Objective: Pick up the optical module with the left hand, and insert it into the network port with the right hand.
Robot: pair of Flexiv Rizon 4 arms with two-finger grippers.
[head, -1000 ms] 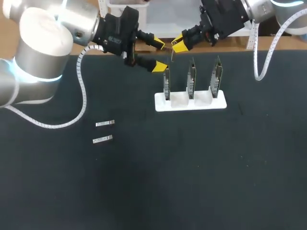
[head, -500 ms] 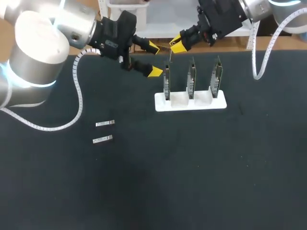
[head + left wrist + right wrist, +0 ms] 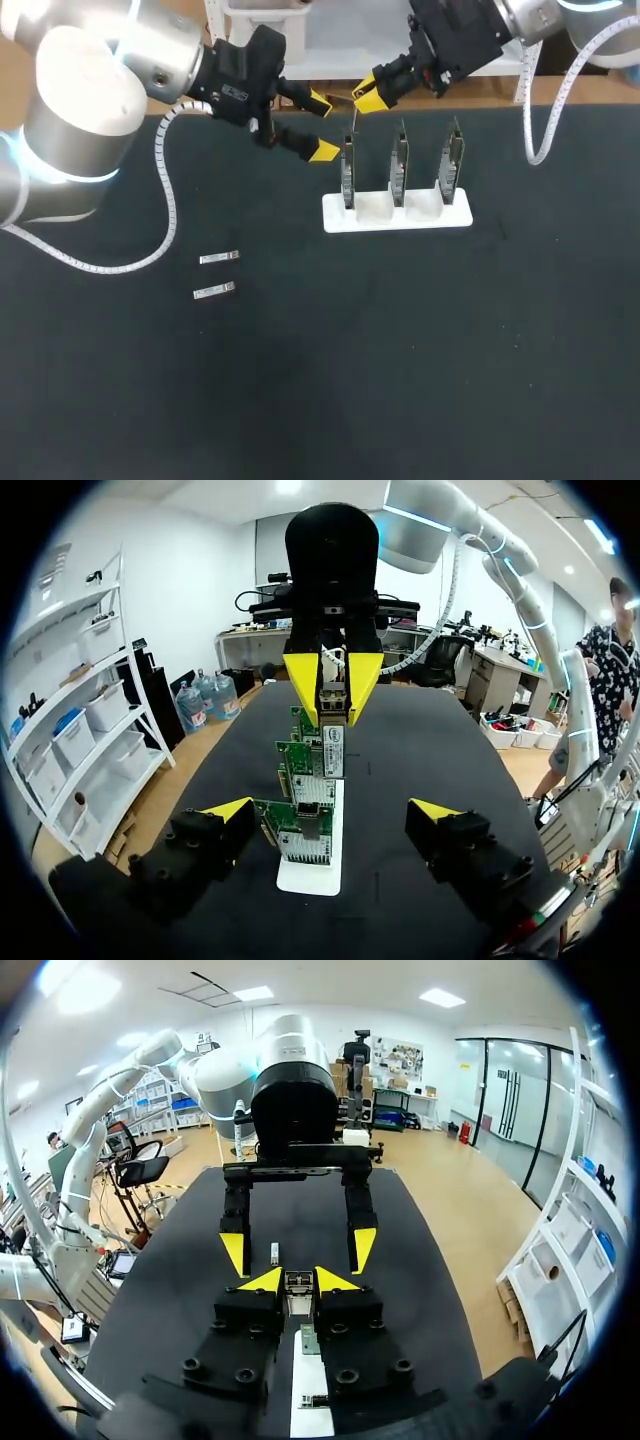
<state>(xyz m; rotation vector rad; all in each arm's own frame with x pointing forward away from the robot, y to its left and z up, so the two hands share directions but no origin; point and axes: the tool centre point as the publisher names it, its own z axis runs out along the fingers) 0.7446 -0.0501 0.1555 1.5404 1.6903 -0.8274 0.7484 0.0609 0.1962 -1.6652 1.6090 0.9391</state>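
Note:
My right gripper [image 3: 366, 97] hangs over the far edge of the table, shut on a small silver optical module [image 3: 355, 117] that points down above the leftmost network card [image 3: 347, 172]. In the right wrist view the module [image 3: 297, 1293] sits between the yellow tips of that gripper [image 3: 298, 1282]. My left gripper [image 3: 320, 126] stands open and empty just left of that card, facing the right gripper. In the left wrist view, the left gripper [image 3: 330, 810] straddles the row of cards [image 3: 300, 815], and the right gripper [image 3: 333, 685] holds the module [image 3: 333, 748] above them.
A white stand [image 3: 397, 212] holds three upright network cards in a row at the back middle. Two spare silver modules [image 3: 218, 258] [image 3: 213, 291] lie on the black mat at the left. The mat's front half is bare.
My left gripper has drawn back a little to the left, away from the first card, still open. The right gripper with the module has shifted only slightly.

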